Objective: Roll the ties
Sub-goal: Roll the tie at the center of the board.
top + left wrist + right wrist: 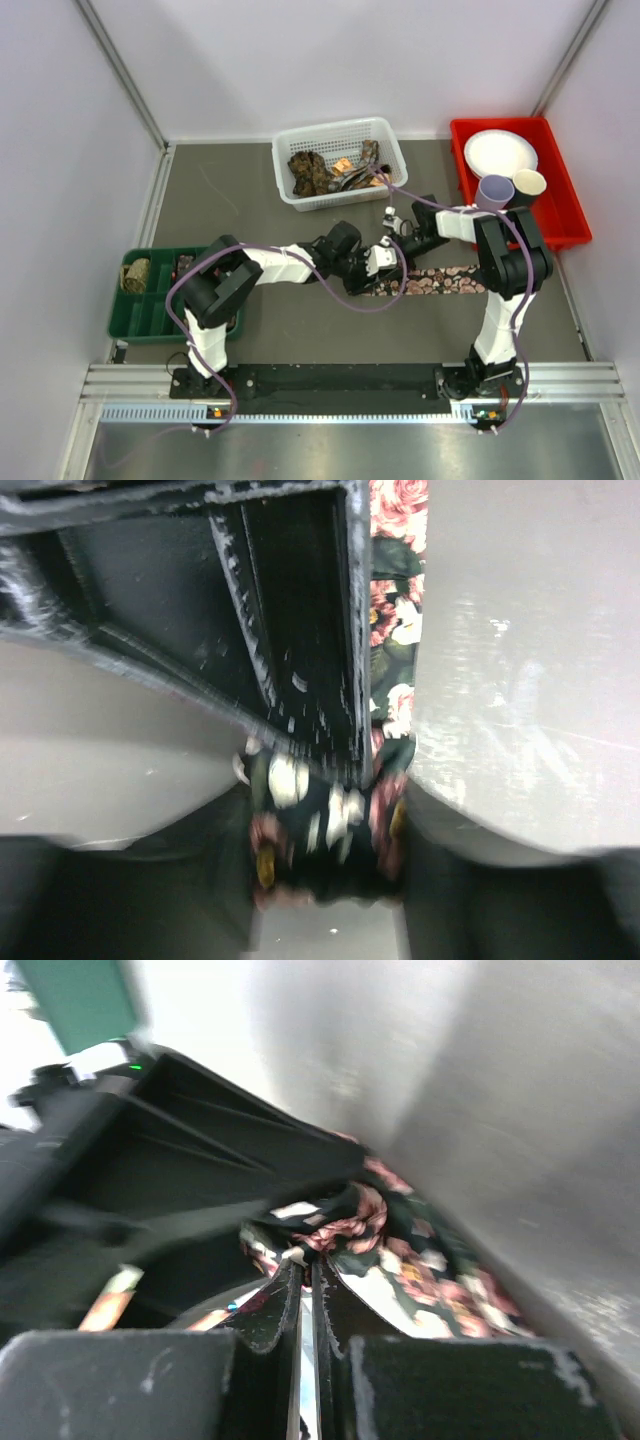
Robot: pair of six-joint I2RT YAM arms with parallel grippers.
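Observation:
A dark floral tie point(440, 280) lies flat across the table's middle, and its left end is wound into a small coil point(320, 825). My left gripper point(377, 262) has its pale fingers point(520, 680) on either side of that coil and is partly open. My right gripper point(388, 243) reaches in from the right. Its black jaws are shut, with the tips pinched on the fabric at the coil's core point(345, 1225). In the left wrist view the right gripper's black fingers point(300, 630) cover the upper part of the coil.
A white mesh basket point(385, 135) at the back holds several loose ties. A green tray point(150, 320) at the left holds a rolled tie point(135, 275). A red bin point(560, 215) at the right holds a plate and cups.

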